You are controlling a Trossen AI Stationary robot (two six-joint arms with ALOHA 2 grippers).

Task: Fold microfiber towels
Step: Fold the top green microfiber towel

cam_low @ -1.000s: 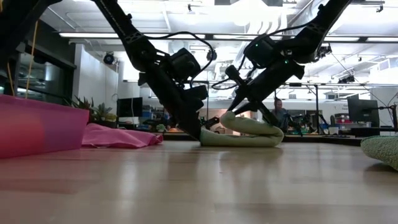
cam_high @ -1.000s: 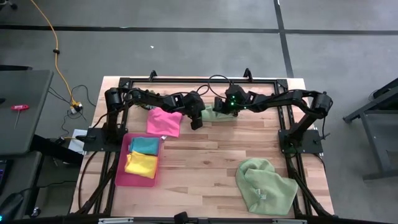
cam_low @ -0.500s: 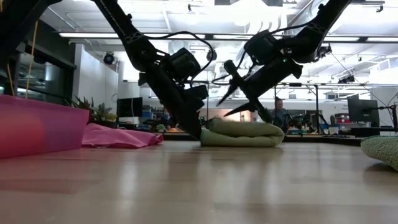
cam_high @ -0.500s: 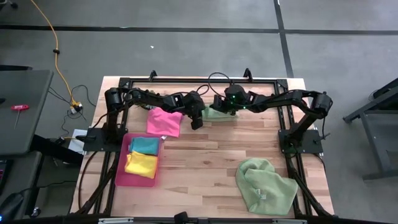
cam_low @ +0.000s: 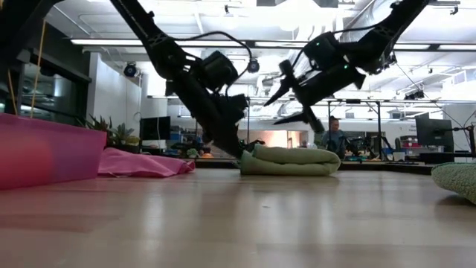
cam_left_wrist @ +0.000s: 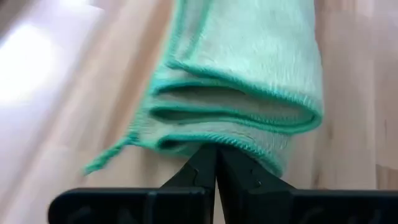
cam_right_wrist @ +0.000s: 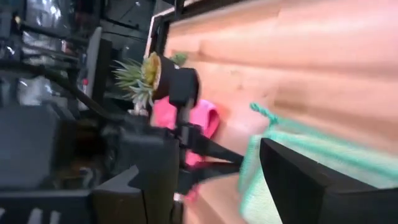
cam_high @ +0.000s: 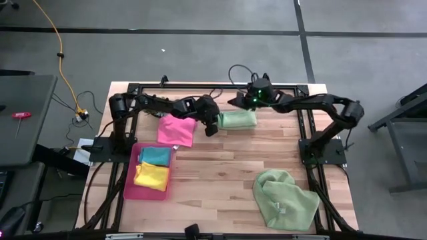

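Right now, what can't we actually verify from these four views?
- Left gripper: shut at the folded green towel edge; whether cloth is pinched is hidden by its own fingers in the left wrist view.
- Towel's far side: hidden by its bulk in the low view.
- Crumpled green towel: cut off by the low view's edge.
- Teal towel and yellow towel: fold quality too small in the high view.

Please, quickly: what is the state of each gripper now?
Left gripper: shut on the folded pale green towel.
Right gripper: open, holding nothing, above that towel.
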